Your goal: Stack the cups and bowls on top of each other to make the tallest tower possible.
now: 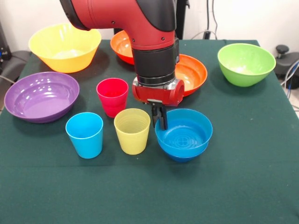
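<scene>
The bench (pixel 243 186) was covered in matt dark green cloth. The bowls, among them a purple one (pixel 41 96) and a lime green one (pixel 246 64), were glossy smooth plastic that caught the light. A translucent yellow cup (pixel 132 130) showed faint ribs. The arm's red shell (pixel 126 18) looked smooth and slightly shiny.

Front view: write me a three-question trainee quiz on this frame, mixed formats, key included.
1. True or false: the red-pink cup sits inside the purple bowl.
2. Which cup is nearest the blue bowl? A light blue cup, B yellow cup, C red-pink cup.
3. Fill in: the gripper reaches down at the rim of the ____ bowl.
Key: 1 false; 2 B; 3 blue.
</scene>
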Available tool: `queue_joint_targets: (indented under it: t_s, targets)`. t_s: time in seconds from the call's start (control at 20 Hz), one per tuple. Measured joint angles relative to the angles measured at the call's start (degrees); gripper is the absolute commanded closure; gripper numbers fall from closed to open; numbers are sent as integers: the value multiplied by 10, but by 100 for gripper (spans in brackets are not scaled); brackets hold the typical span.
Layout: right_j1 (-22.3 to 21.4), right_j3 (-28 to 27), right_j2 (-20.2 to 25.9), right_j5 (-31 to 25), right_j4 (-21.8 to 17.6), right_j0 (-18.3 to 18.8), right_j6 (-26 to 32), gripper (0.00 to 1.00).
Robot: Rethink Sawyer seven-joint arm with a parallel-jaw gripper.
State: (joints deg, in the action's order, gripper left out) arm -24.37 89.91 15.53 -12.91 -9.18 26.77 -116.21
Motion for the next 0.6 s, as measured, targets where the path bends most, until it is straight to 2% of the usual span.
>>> queue_joint_targets:
  t_s: [0.1, 0.15, 0.6]
  targets:
    - [0, 0, 0, 0, 0, 0, 0, 100]
    - [1, 0, 0, 0, 0, 0, 0, 0]
    - [9, 0, 0, 0, 0, 0, 0, 0]
